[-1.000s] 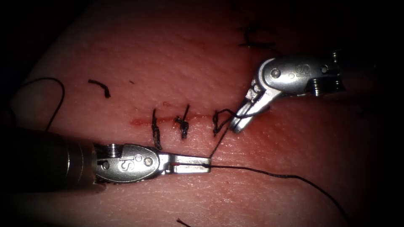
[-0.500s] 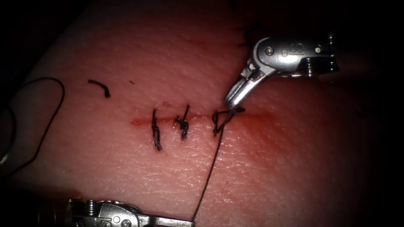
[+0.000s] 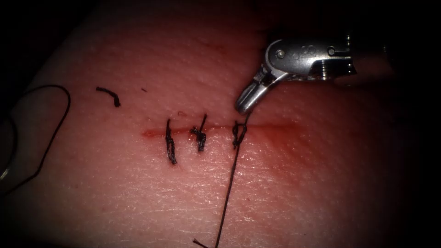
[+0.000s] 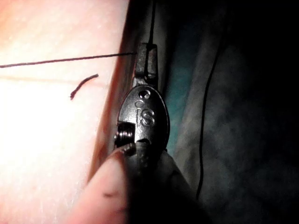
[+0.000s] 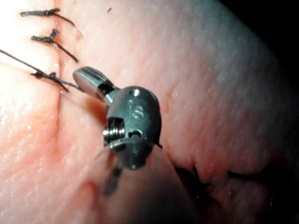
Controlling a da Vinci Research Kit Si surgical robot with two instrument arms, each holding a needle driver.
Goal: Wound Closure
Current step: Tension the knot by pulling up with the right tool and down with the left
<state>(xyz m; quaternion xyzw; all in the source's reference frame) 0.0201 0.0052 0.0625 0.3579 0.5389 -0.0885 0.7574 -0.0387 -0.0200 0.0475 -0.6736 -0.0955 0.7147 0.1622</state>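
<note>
On the tissue (image 3: 138, 183), centre frame, we log the cut (image 3: 216, 131) and its knot (image 3: 238, 134); right tool (image 3: 246, 102) and left tool (image 4: 146, 60) each clamp the taut thread (image 3: 228, 193). We see part of a needle at the left edge.

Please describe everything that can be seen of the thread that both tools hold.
The thread is thin, dark and taut. It runs in a straight line from the knot on the cut, third after two finished stitches to its left, down across the tissue. The right tool, jaws shut, holds its short end just above the knot. The left tool, jaws shut, grips the long strand beyond the tissue's edge.
</note>
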